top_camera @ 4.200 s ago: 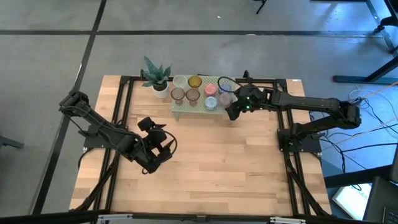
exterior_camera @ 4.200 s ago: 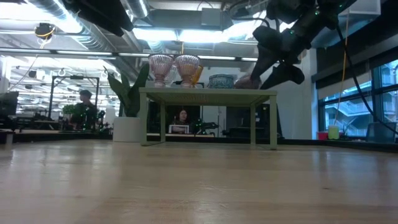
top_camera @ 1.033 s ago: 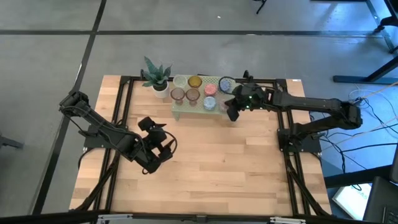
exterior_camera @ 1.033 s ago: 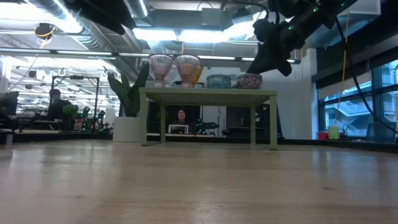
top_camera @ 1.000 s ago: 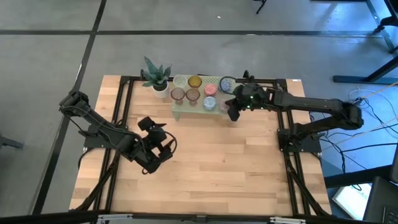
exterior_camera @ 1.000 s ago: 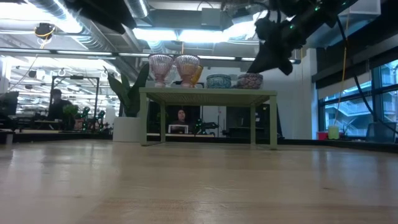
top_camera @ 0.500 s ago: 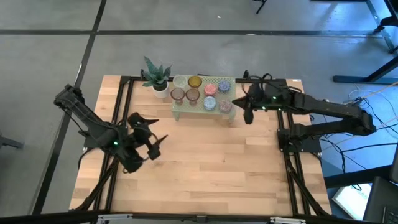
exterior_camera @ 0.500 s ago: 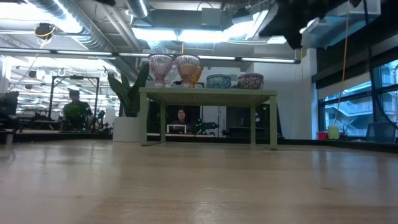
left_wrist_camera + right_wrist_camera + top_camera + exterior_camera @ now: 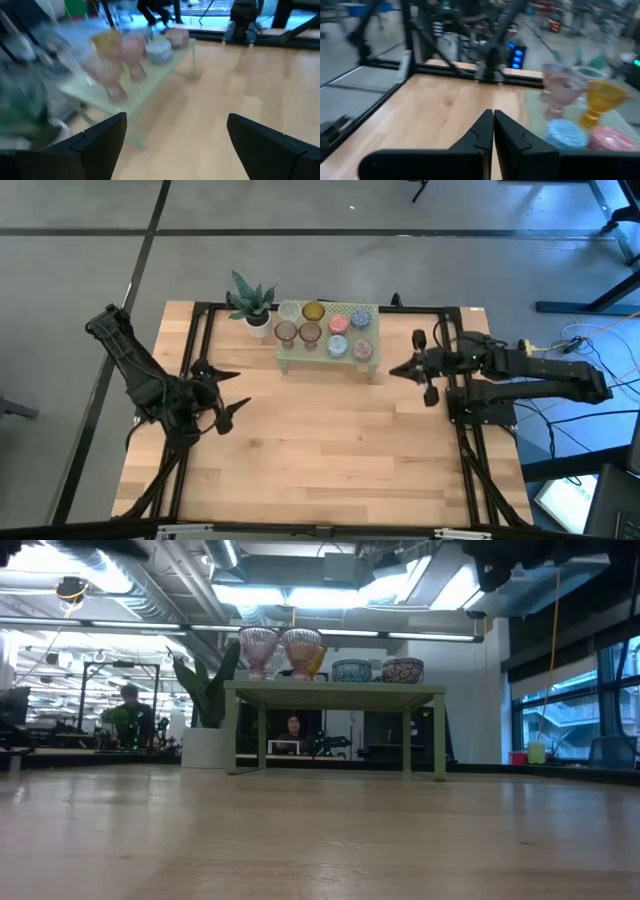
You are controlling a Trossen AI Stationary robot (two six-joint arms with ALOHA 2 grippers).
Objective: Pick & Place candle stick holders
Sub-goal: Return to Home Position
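The candle stick holders, several small coloured glass cups (image 9: pixel 326 330), stand on top of the pale green perforated stand (image 9: pixel 300 352) at the table's far side; the low view shows them in a row (image 9: pixel 300 646) on its top. My left gripper (image 9: pixel 240 388) is open at the table's left, short of the stand, with nothing between its fingers (image 9: pixel 102 137). My right gripper (image 9: pixel 393 370) is shut and empty, to the right of the stand's right end, its shut fingers (image 9: pixel 485 131) pointing across the table past the cups (image 9: pixel 561 86).
A potted spiky green plant (image 9: pixel 251 302) stands beside the stand's left end. Black frame rails (image 9: pixel 196 340) run along the table's left, right and far sides. The bare wooden top (image 9: pixel 330 440) spreads out nearer than the stand. People sit in the room behind (image 9: pixel 292 726).
My right gripper has drawn back from the stand's right end toward the table's right edge, rising and rolling, now shut and empty. My left gripper has pulled back toward the table's left edge, still open. The cups have stayed on the stand.
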